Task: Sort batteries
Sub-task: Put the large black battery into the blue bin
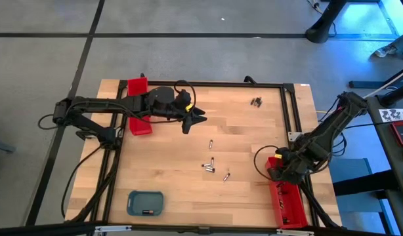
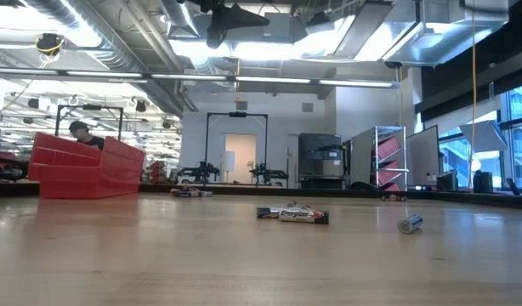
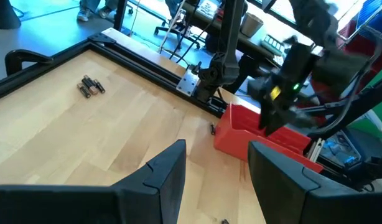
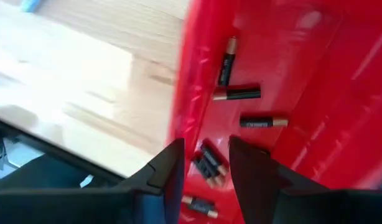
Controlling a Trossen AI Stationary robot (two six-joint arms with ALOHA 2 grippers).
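Note:
Several small batteries (image 1: pixel 210 164) lie loose in the middle of the table; a few more (image 1: pixel 256 101) lie near the far edge and also show in the left wrist view (image 3: pixel 91 86). My left gripper (image 1: pixel 195 120) hangs open above the table's far middle, with nothing between its fingers (image 3: pixel 219 180). My right gripper (image 1: pixel 283 172) points steeply down over the far end of the right red tray (image 1: pixel 288 206). It is open (image 4: pixel 206 165), above several batteries (image 4: pixel 244 93) that lie on the tray's floor.
A second red tray (image 1: pixel 139 111) stands at the far left, under my left arm. A blue-grey rounded tray (image 1: pixel 146 202) with one battery in it sits near the front left. A black frame (image 1: pixel 290 108) borders the table's right and far sides.

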